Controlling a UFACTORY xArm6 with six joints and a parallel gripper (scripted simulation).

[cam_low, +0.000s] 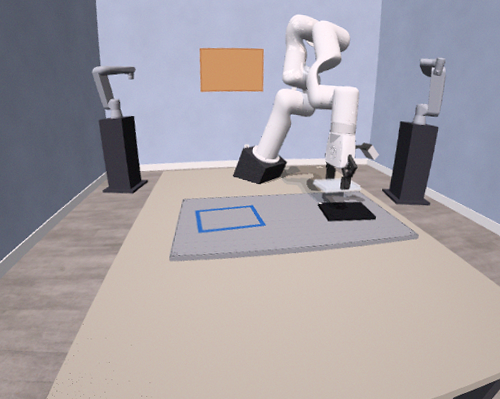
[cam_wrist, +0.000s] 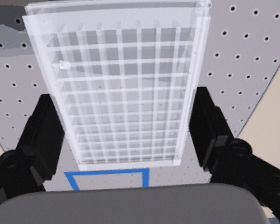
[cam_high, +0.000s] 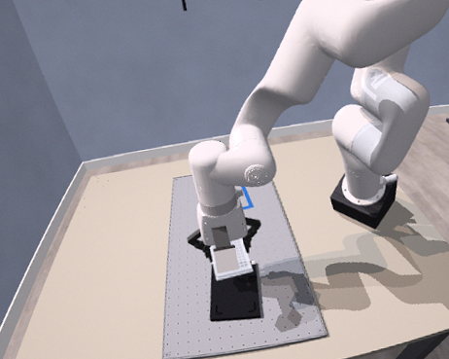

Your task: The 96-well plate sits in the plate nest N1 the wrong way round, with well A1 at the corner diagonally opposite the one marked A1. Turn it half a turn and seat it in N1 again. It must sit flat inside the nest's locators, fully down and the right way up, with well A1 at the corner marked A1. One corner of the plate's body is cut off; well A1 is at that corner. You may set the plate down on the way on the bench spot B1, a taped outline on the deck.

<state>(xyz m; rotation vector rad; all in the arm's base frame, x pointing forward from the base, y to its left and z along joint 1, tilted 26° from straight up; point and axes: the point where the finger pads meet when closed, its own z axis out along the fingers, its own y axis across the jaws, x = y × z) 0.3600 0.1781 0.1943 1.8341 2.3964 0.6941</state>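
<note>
The clear 96-well plate (cam_high: 238,257) hangs level in the air above the black plate nest N1 (cam_high: 234,297). My gripper (cam_high: 225,240) is shut on the plate's two long sides. In the exterior view the plate (cam_low: 337,185) floats a little above the nest (cam_low: 347,211), clear of it. In the wrist view the plate (cam_wrist: 119,76) fills the middle between the two black fingers. Part of the blue outline of B1 (cam_wrist: 108,178) shows below the plate. I cannot tell which corner of the plate is cut off.
The grey perforated deck holds the nest and the blue taped outline B1 (cam_low: 229,218), which lies well to the side of the nest. The arm's black base (cam_high: 366,201) stands on the table beside the deck. Two dark pedestals (cam_low: 120,154) stand off the table.
</note>
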